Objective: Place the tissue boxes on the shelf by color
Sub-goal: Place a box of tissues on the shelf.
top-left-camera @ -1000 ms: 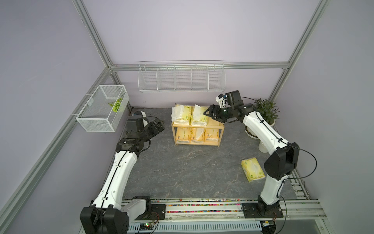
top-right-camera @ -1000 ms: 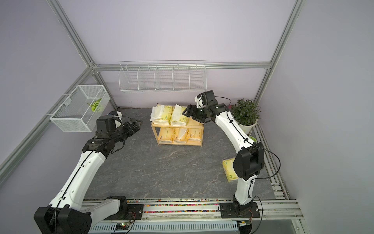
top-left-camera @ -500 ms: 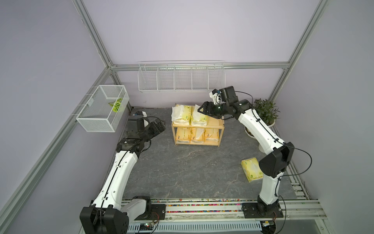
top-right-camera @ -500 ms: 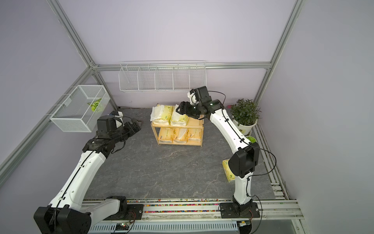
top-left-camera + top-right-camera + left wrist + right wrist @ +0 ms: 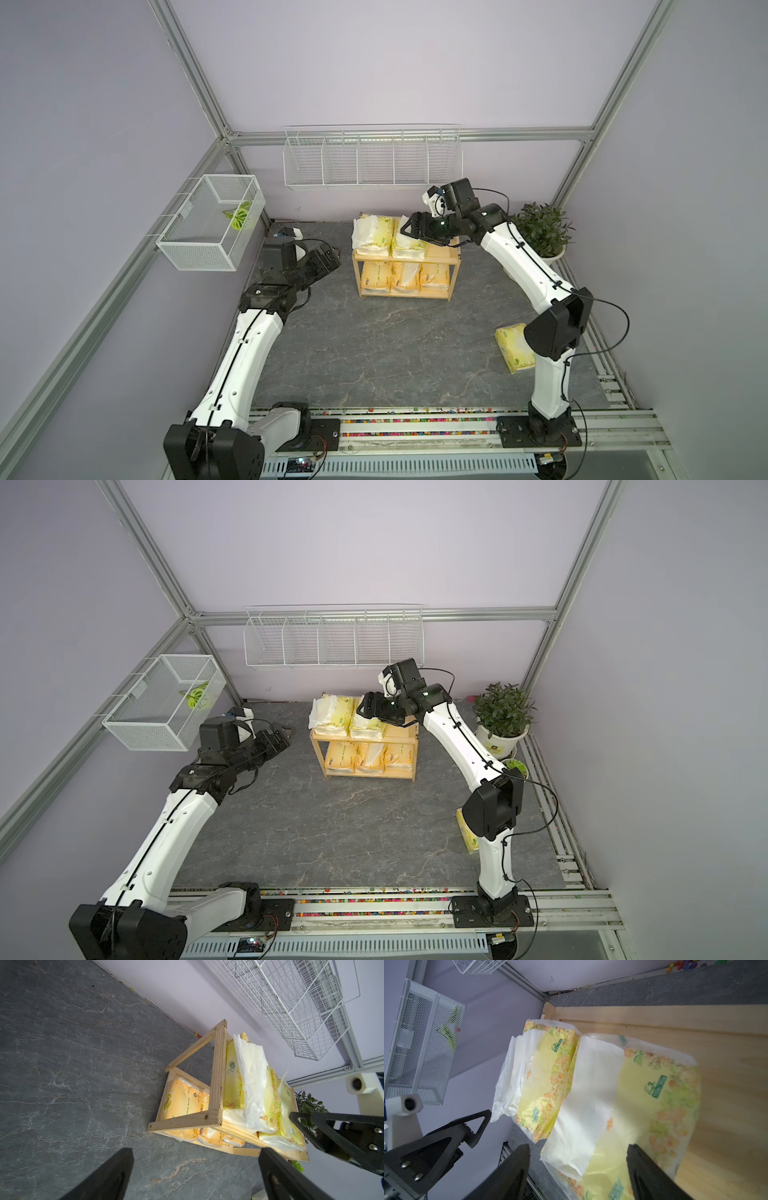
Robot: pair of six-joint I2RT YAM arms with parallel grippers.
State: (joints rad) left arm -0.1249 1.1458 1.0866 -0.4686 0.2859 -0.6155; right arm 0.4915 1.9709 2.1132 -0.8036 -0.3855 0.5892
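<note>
Right gripper (image 5: 409, 230) has swung in from the right end of the shelf (image 5: 440, 262); it now sits over the top tier, right above the second pale pack (image 5: 411, 247); the packs themselves haven't shifted. In the right wrist view its fingers (image 5: 512, 1169) stand apart with that pack's near end between them; no squeeze visible; I can't tell if they touch it. Left gripper (image 5: 328, 259) stays parked off the shelf's left side, spread wide, nothing in it.

Stock check: three orange packs (image 5: 405, 276) sit side by side on the lower tier. Two pale ones are on top; the left-end pale pack (image 5: 372, 235) has tissue hanging out, and the second one is touching it; the right part of that tier is bare wood. Third pale pack (image 5: 513, 347) lies on the grey mat (image 5: 374, 353) by the right arm's elbow, well apart from the shelf.

My read: orange row done, pale row one short. Coming in over a pack that's already placed probably means nudging or re-seating it to keep room for the last one; guess only. Risk: loose tissue snagging a finger and dragging the pack off the rim.
</note>
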